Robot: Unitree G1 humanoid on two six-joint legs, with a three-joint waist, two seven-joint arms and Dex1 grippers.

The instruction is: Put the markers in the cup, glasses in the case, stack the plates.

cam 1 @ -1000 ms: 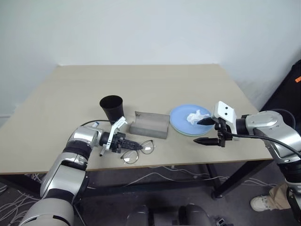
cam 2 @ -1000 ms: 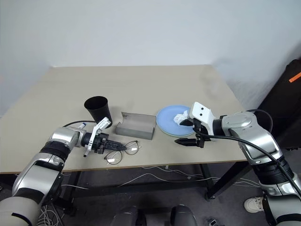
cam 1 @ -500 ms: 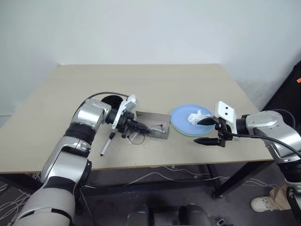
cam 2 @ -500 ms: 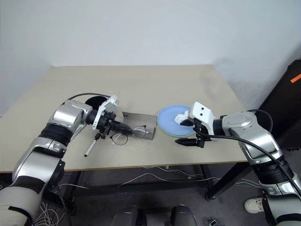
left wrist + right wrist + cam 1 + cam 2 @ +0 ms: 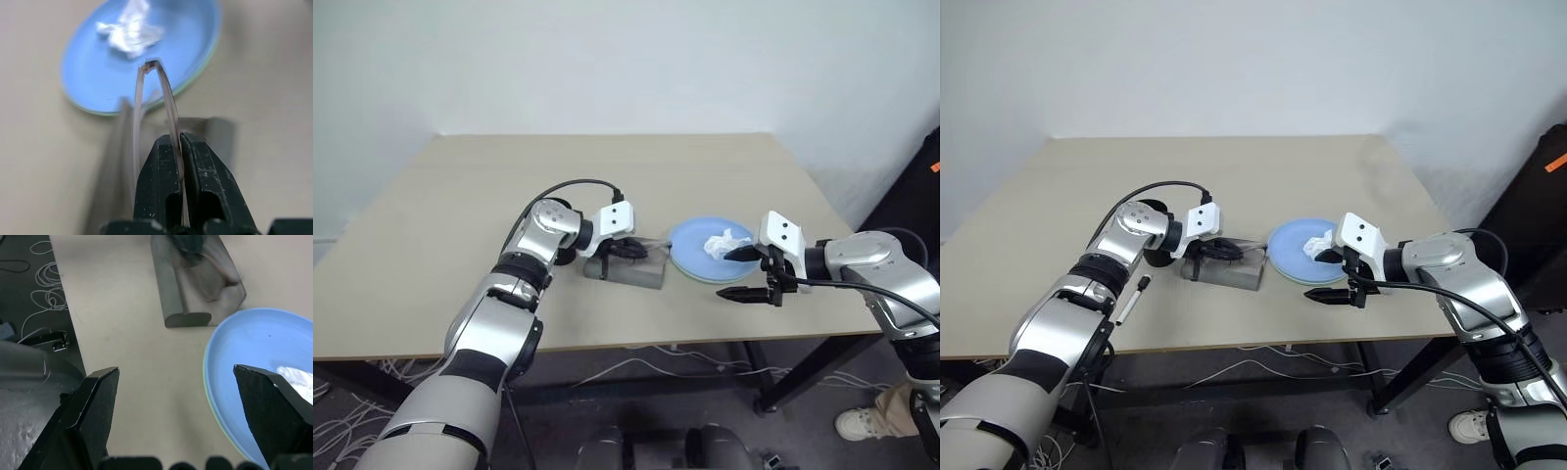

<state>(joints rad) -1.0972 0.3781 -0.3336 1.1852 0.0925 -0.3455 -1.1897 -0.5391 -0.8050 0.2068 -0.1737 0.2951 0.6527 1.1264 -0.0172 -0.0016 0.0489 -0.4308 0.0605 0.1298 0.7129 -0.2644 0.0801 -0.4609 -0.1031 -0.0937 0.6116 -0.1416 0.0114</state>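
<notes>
My left gripper (image 5: 633, 251) is shut on the thin wire frame of the glasses (image 5: 148, 64) and holds them just over the open grey case (image 5: 626, 270). To the right of the case, the light blue plate (image 5: 690, 245) lies stacked on the pale green one, whose rim shows at its front edge. My right gripper (image 5: 741, 273) hangs open with nothing in it, beside the plates' front right rim. One marker (image 5: 1130, 297) lies on the table beneath my left forearm. That forearm partly hides the cup.
A crumpled white tissue (image 5: 724, 243) lies on the blue plate. The table's front edge (image 5: 636, 343) lies nearer to me than both grippers. Cables lie on the floor under the table.
My left gripper has lifted the glasses from the table's front and carried them back and right over the case, rolling its wrist on the way. The right arm has stayed still.
</notes>
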